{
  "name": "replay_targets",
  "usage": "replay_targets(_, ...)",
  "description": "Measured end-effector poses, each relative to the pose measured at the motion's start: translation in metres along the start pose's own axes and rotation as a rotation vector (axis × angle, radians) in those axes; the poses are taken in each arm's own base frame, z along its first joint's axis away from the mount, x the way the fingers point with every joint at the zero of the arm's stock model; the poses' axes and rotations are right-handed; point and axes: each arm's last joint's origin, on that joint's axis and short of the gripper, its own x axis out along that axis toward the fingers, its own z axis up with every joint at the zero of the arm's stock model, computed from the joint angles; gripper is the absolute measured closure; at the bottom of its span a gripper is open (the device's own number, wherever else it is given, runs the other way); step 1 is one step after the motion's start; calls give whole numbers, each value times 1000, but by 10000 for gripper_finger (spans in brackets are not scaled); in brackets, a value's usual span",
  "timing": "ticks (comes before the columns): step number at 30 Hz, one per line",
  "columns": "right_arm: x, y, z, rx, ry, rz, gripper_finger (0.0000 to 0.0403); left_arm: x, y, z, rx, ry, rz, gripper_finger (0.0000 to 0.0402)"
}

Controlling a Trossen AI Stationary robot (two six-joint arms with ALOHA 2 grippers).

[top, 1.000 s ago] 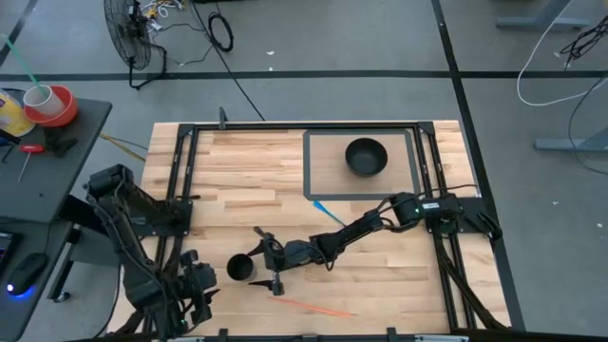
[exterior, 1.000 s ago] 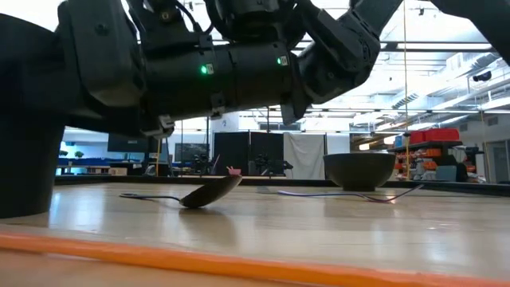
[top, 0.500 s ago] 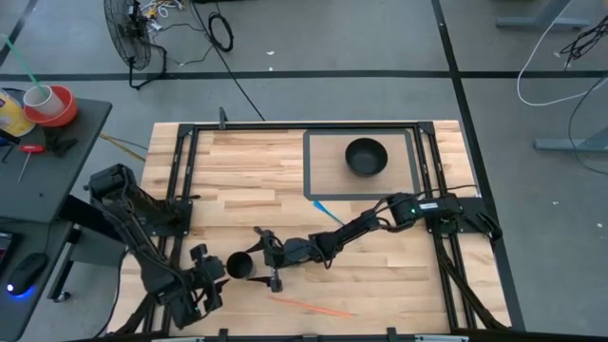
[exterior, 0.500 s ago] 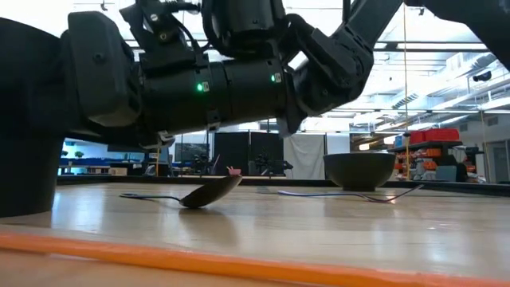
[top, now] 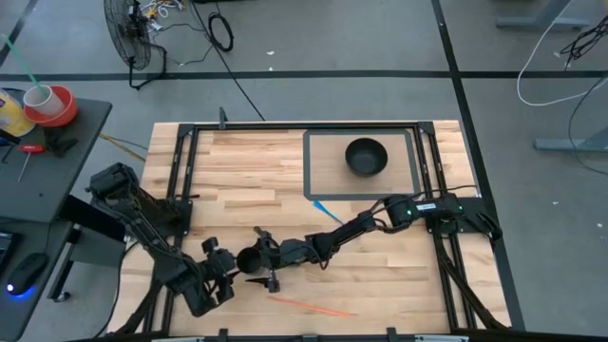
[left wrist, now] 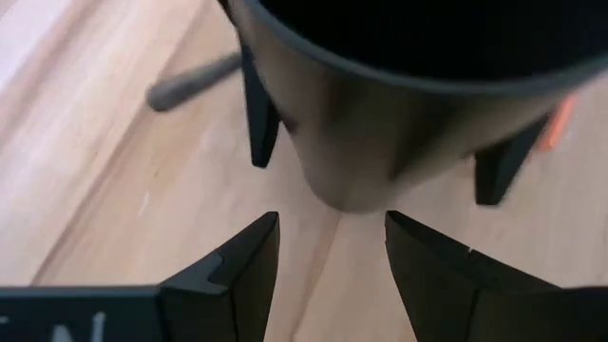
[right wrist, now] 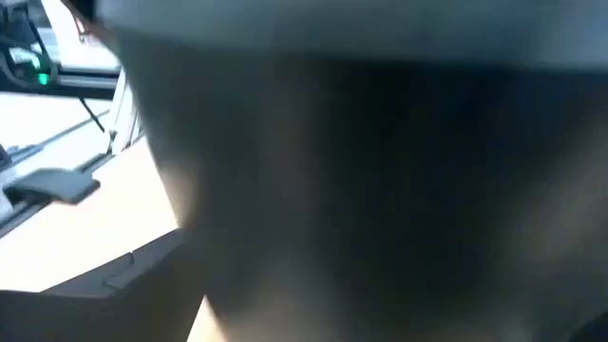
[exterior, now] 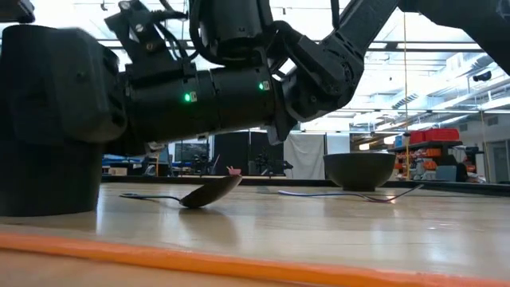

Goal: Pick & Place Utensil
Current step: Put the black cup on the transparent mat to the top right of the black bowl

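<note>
- Camera overhead is showing the black cup point(top: 249, 259) standing on the worktop point(top: 247, 180) near its front edge. The right gripper point(top: 256, 257) is reaching in from 3 o'clock and the left gripper point(top: 226, 270) is sitting just beside the cup at 8 o'clock.
- The orange utensil point(top: 309, 306), thin and straight, is lying flat at 4 o'clock of the cup, apart from both arms. A blue utensil point(top: 329, 212) is lying at 2 o'clock, and the black bowl point(top: 366, 157) is standing well beyond it.
- Low view is showing the cup point(exterior: 48, 135) looking seated on the wood, with the orange utensil point(exterior: 239, 261) stretching across the foreground. A dark spoon point(exterior: 209, 191) is resting bowl-down farther back, and I cannot match it in the overhead view.
- Left wrist view is showing the left gripper point(left wrist: 332, 256) with jaws spread and nothing between them, aiming at the cup point(left wrist: 399, 123). The right arm's fingers point(left wrist: 261, 123) are beside its wall on both sides, but those jaws are open, not clamped on it.
- Right wrist view is being filled by the cup point(right wrist: 380, 190).
- The step is looking like the left arm taking or steadying the cup. It is worth centring the spread jaws low on the wall, away from the right fingers, and closing before the other arm is moving away.
</note>
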Motion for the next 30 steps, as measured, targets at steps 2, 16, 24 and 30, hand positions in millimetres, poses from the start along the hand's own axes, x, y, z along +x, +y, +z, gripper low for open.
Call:
replay_targets(2, 0, 0, -1, -1, 5, 0, 11, 1, 0, 0, 6, 37, -9, 204)
replay_targets(16, -9, 2, 27, -24, 101, 33, 115, -39, -1, -23, -67, -1, -123, 204)
replay_targets(24, -40, 9, 98, -85, 132, 37, 115, -44, -1, -26, -70, -55, -133, 204)
replay_targets(30, -83, 10, 136, -115, 141, 31, 115, -44, -2, -27, -87, -32, -143, 204)
